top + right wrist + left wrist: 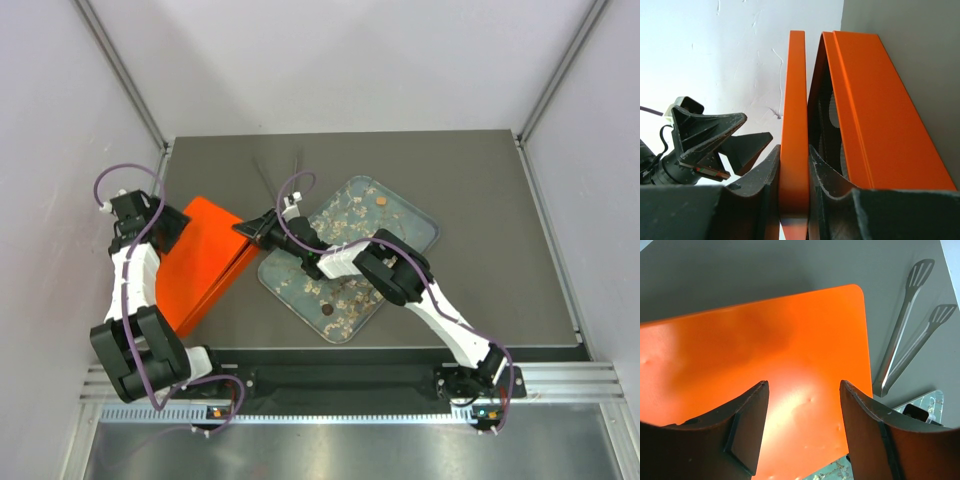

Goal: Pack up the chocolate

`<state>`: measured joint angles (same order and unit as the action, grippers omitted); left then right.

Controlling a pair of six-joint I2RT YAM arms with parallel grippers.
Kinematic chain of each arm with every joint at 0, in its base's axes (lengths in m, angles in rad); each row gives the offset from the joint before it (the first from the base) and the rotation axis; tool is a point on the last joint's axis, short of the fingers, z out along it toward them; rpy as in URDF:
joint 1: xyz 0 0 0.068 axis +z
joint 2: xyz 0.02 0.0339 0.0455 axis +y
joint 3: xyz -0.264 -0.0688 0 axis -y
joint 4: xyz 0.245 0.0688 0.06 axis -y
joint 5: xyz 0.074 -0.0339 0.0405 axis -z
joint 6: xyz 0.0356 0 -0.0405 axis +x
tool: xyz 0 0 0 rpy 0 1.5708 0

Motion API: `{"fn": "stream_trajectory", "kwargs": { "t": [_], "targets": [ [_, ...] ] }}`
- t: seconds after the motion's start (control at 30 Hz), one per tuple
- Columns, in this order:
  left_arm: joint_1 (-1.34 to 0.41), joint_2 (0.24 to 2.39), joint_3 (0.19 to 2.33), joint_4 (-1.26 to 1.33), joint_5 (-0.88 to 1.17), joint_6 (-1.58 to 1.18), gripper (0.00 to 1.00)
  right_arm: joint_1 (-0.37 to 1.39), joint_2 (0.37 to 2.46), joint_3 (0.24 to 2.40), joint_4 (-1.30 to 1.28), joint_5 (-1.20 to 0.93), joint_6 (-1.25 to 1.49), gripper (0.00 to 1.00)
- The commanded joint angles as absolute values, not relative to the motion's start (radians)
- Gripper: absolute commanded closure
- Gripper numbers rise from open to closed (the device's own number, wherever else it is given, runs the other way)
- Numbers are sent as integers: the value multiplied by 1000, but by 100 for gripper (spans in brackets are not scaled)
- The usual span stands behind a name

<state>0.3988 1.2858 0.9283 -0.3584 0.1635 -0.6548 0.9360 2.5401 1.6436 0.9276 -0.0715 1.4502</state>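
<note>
Chocolate point(380, 201) on tray point(428, 228), apart from right gripper point(794, 148) pinching orange lid point(795, 75), left gripper point(804, 385) wide

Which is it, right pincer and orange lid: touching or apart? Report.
Touching. The right wrist view shows the right pincer clamped on the orange lid, a finger against each face.

light: bright, even, from overhead; we see only soft shadows.
glare: pale hotspot on the orange panel point(790, 407), left wrist view.
focus: our right gripper fingers point(751, 210) sit close, edges soft.
</note>
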Motion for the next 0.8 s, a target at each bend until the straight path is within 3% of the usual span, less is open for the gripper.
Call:
{"fn": "stream_trajectory", "kwargs": {
  "t": [0.0,0.77],
  "targets": [
    [407,1284,939,-314,164,-641,36,945,2514,1667,1014,-34,1434,100],
    [407,1243,966,-339,175,-635,36,974,2485,1626,1101,26,1439,100]
  ]
}}
